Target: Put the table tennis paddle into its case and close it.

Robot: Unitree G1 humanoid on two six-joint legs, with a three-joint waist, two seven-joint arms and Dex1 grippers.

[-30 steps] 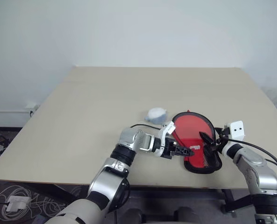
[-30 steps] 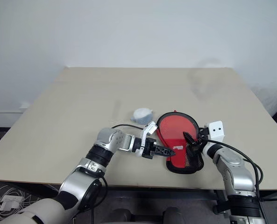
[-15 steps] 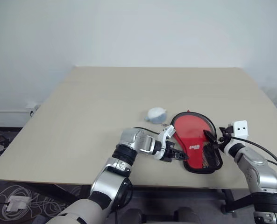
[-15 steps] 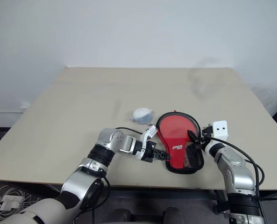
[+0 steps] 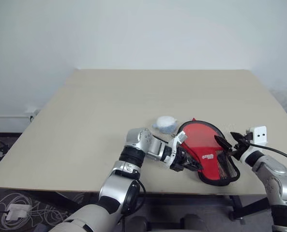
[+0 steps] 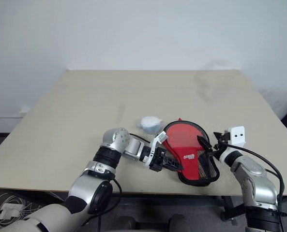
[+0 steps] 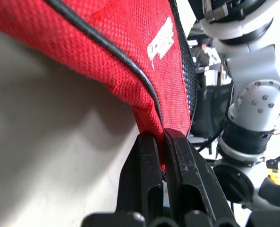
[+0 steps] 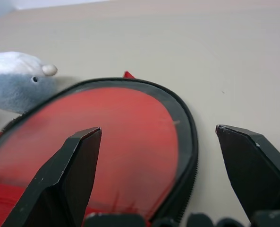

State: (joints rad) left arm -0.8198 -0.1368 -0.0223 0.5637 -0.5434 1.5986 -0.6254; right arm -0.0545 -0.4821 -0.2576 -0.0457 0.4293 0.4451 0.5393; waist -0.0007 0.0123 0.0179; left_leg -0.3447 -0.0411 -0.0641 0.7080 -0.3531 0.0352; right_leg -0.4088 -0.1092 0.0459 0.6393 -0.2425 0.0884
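Red fabric of the case [image 5: 208,153] lies flat near the front edge of the beige counter [image 5: 133,106], between the two arms. Whether the paddle is inside cannot be told from the head views: they show a smooth red round face framed by black piping, and no wooden handle is visible. At the left edge of the case is the left hand [image 5: 190,166], whose two black fingers [image 7: 144,175] are pressed together on a pinch of red fabric at the piped edge. The left wrist view makes that grip plain, and also brings up the weave of the cloth, the small white label [image 7: 159,41] and the black mesh [image 7: 189,71] beside it, which from the head are mere specks.

The right hand [image 6: 209,147] hovers at the case's right rim with its fingers spread wide and nothing between them. Its wrist view looks over the round end, showing the zip [image 8: 189,165] running along the black border. A small grey-white plush toy [image 8: 14,82] sits just beside the case's far edge; from the head it reads only as a pale lump [image 5: 165,123].
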